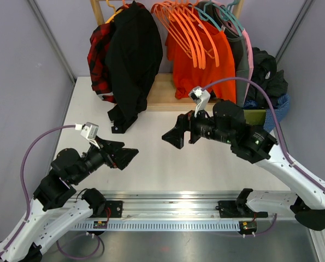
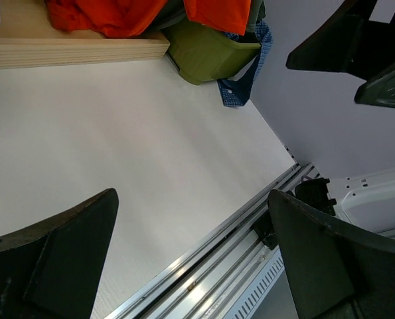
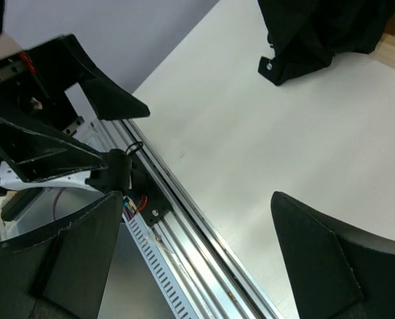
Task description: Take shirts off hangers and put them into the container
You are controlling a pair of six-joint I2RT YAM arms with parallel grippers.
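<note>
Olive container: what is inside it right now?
Dark cloth heaps above the container, and a blue checked shirt hangs over its rim. Anything lower inside is covered.

Two arms with white shells low down and black round joints higher up: left arm (image 1: 58,185), right arm (image 1: 282,164). Black, wedge-shaped fingers (image 2: 58,266) on the left tool (image 1: 130,154) and the right tool (image 1: 172,134). A small grey-white box (image 1: 89,130) atop each wrist, with a thin purple cable (image 1: 53,130) in a long loop. Black foot plates (image 1: 110,209) bolted on a silver rail (image 1: 167,210) with a row of little slots.
</note>
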